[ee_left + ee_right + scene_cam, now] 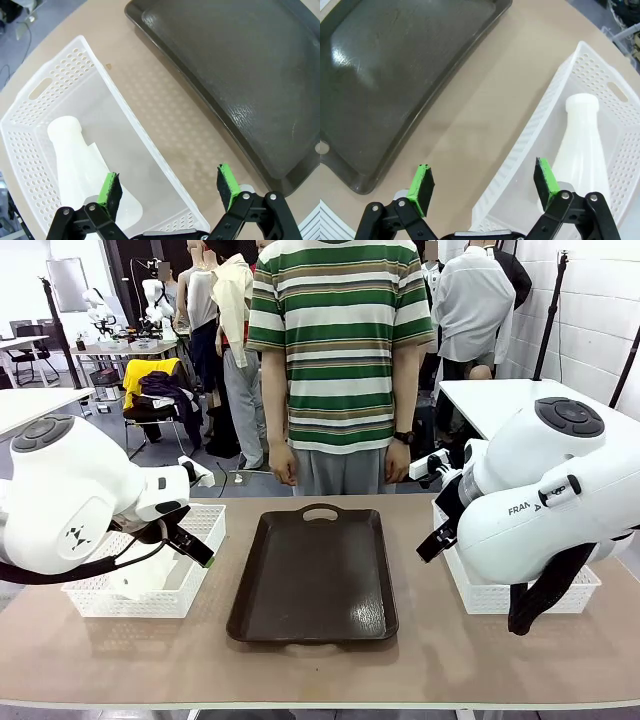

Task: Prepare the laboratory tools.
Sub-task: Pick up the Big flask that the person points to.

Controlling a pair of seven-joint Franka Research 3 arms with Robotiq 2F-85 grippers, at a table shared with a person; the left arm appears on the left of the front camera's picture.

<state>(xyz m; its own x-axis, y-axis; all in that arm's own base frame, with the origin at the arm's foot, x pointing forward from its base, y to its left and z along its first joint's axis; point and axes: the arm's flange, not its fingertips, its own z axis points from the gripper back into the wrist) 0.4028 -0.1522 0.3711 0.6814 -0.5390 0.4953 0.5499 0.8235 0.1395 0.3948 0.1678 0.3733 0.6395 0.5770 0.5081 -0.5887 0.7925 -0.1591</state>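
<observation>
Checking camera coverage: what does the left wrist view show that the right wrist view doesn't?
Left wrist view: the left flask lying in the left basket, beyond the left gripper, jaws open. Right wrist view: the right flask lying in the right basket, beyond the right gripper, jaws open. Both: the dark brown tray on the tan table.

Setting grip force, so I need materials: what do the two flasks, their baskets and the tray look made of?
Left flask and right flask: plain, opaque white, matte; probably plastic, glass not ruled out. Left basket and right basket: white moulded plastic, judging by regular perforated walls. Tray: dark brown, glossy, finely textured with soft glare; likely plastic.
</observation>
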